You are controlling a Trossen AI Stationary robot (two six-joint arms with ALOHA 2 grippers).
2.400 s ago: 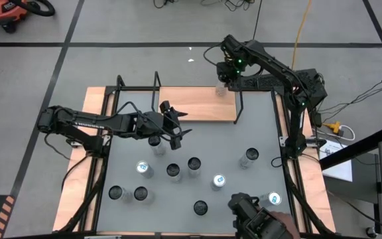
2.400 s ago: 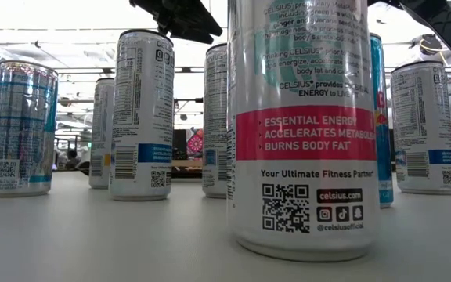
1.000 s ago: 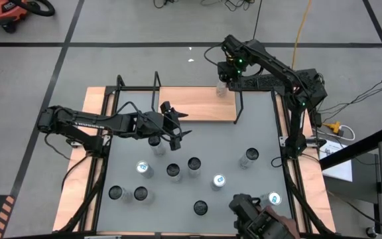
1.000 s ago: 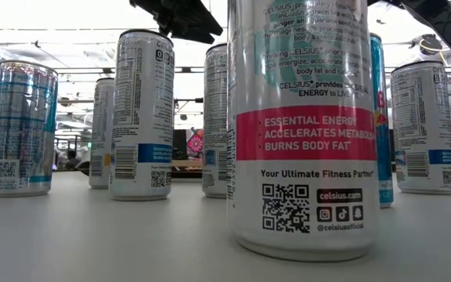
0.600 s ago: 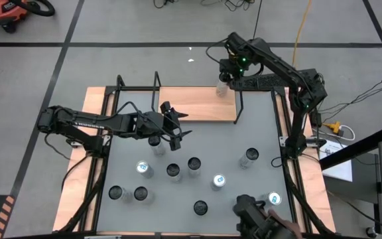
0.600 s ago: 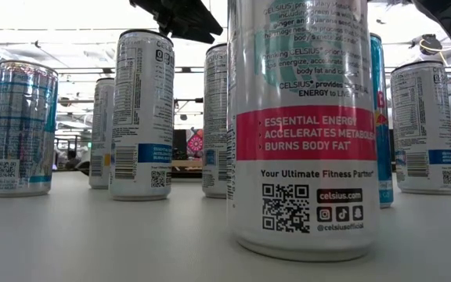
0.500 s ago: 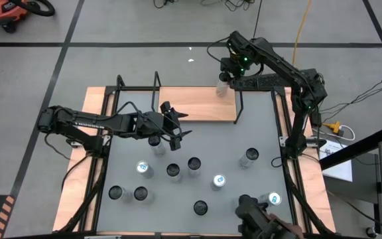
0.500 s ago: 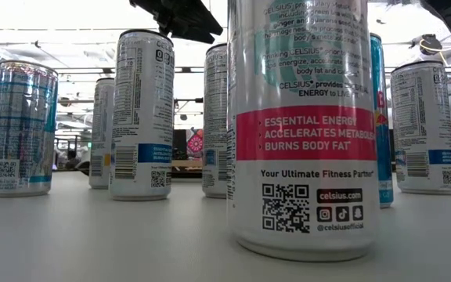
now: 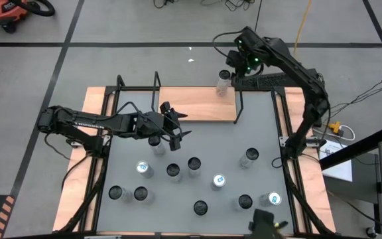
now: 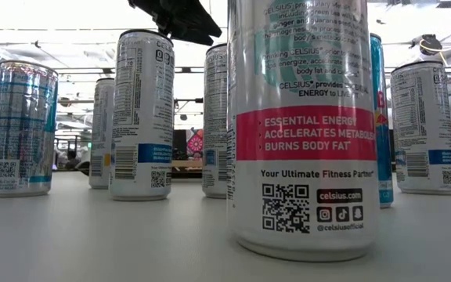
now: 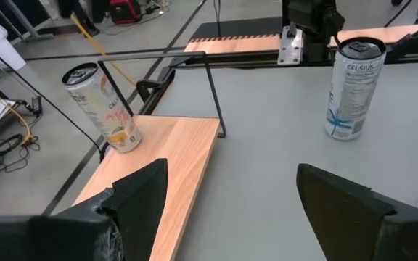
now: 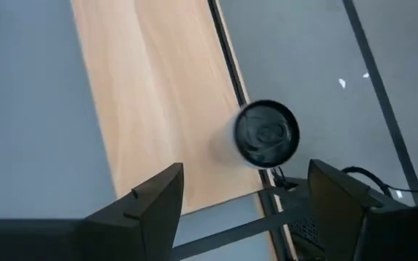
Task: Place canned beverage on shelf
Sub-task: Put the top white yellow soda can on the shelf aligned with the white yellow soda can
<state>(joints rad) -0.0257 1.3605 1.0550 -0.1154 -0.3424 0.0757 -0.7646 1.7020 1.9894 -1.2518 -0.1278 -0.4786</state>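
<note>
Fingers (image 12: 151,206) of the right gripper (image 12: 249,210) are being held wide apart with nothing between them, and the can (image 12: 265,134) is being seen from above, standing upright on the shelf (image 12: 151,101) at the board's far corner, close to the black rod of the frame. In the high view the right gripper (image 9: 239,61) is being held above the shelf's (image 9: 194,103) right end, close over the can (image 9: 224,82), which is resting on that end of the light-wood board.

The left gripper (image 11: 227,199) is also being held wide open and empty; past its fingers (image 11: 140,192) the same can (image 11: 101,109) is being shown on the board's (image 11: 173,156) corner, and a silver can (image 11: 350,87) is standing on the grey tabletop (image 11: 267,123) beyond. In the high view the left gripper (image 9: 172,126) is being held over the table just in front of the shelf's middle, with one can partly hidden beneath its wrist.

More cans are being left standing upright, spread over the near half of the table (image 9: 264,126). In the low view a white and pink can (image 10: 300,125) is filling the foreground, with other cans standing behind it.
</note>
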